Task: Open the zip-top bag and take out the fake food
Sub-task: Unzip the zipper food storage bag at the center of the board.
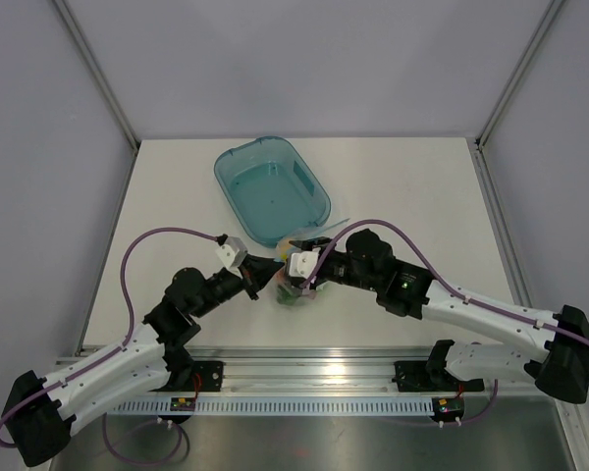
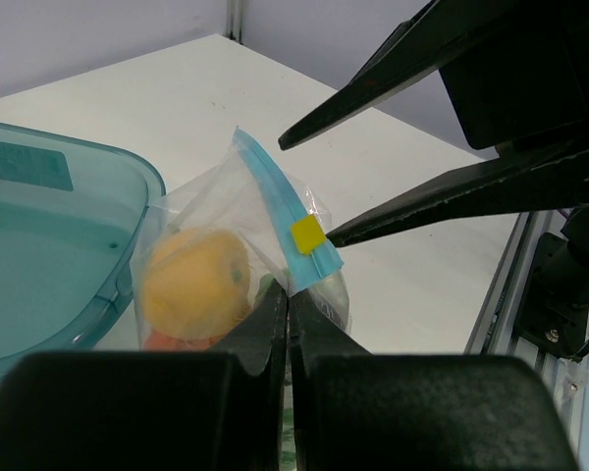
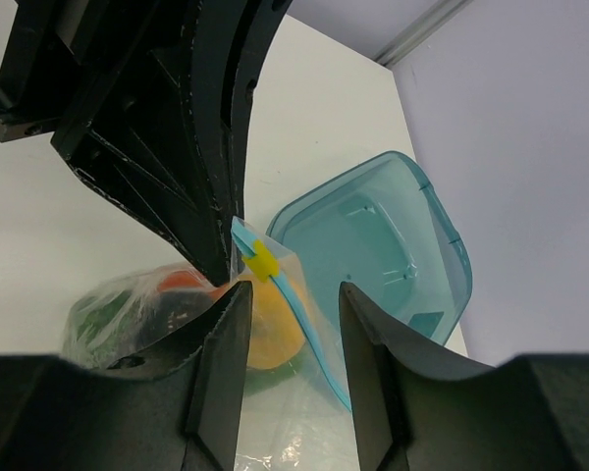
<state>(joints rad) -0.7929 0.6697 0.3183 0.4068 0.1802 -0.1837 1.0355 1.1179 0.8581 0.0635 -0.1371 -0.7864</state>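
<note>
Starting at the near edge of the table (image 1: 402, 186): both arms reach in and meet in the middle, right over the zip-top bag (image 2: 206, 206).

The left gripper (image 2: 288, 304) is clamped fully shut on the bag, pinching the thin plastic just below the blue zip strip (image 2: 280, 201) and holding that corner up. The right gripper (image 3: 293, 294) has its jaws apart, one finger on each side of the strip, with the little yellow slider (image 3: 263, 260) sitting in the gap. It isn't holding anything that I can see.

All the fake food I can see is inside the bag: the yellow lemon (image 2: 194, 285) pressed against the plastic, an orange-red piece (image 3: 182, 278) under it, and something green (image 3: 98, 314) lower down that I can't make out.

Just past the bag is a teal tub (image 1: 272, 188) with nothing in it.

Progress-wise, I'd say this is early days. The zip looks shut as far as I can tell, so the opening isn't done and none of the emptying has started. The next bit looks like getting a grip on that slider or strip.
</note>
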